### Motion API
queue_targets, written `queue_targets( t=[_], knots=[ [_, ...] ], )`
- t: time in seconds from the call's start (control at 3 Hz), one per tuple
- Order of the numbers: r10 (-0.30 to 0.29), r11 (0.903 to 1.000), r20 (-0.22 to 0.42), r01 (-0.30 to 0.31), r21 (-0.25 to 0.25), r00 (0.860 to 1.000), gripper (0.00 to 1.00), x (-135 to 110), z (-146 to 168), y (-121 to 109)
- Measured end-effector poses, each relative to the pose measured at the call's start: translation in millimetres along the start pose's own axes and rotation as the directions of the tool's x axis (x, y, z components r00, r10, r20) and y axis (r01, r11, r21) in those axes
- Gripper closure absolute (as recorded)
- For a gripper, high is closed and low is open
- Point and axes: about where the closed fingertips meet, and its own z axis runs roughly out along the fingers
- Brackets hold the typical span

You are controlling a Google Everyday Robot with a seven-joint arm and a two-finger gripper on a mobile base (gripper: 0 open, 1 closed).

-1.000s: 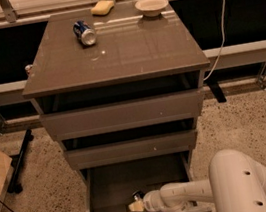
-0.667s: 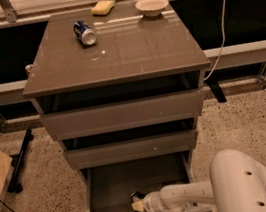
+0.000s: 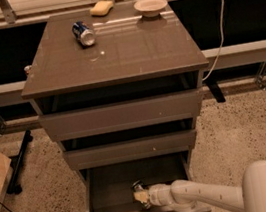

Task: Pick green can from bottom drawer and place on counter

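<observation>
While the green can (image 3: 135, 184) sits low in the open bottom drawer (image 3: 107, 196), the robot's gripper (image 3: 140, 196) is down in the tray right against it.

Only a small dark shape with a silver end shows of the can, near the middle of the tray, partly hidden by the cream gripper. Whether the gripper has hold of it cannot be told. The white arm (image 3: 209, 199) reaches in from the lower right, over the drawer's front edge. The middle drawer (image 3: 130, 149) overhangs the back of the tray. To do this step well, the hold should be square on the can's body before any lift, and the can should come out forward and upward, clear of that overhang. On the counter (image 3: 129, 53) above lie a blue can (image 3: 83, 33), a yellow sponge (image 3: 101, 8) and a bowl (image 3: 151, 6), all near the back, so the bare front half looks the safest landing place.
</observation>
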Motion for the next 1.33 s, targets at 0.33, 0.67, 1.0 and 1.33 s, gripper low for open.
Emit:
queue_targets(
  t=[0.33, 0.67, 1.0, 1.33],
  knots=[
    [-0.029, 0.9905, 0.075, 0.039, -0.132, 0.997, 1.00, -35, -45, 25],
    [-0.064, 0.9647, 0.169, 0.104, -0.242, 0.984, 1.00, -71, -114, 63],
    [-0.088, 0.9541, 0.245, 0.152, -0.258, 0.966, 1.00, -103, -193, 100],
    [-0.140, 0.9624, 0.287, 0.198, -0.186, 0.948, 1.00, -127, -261, 136]
  ],
)
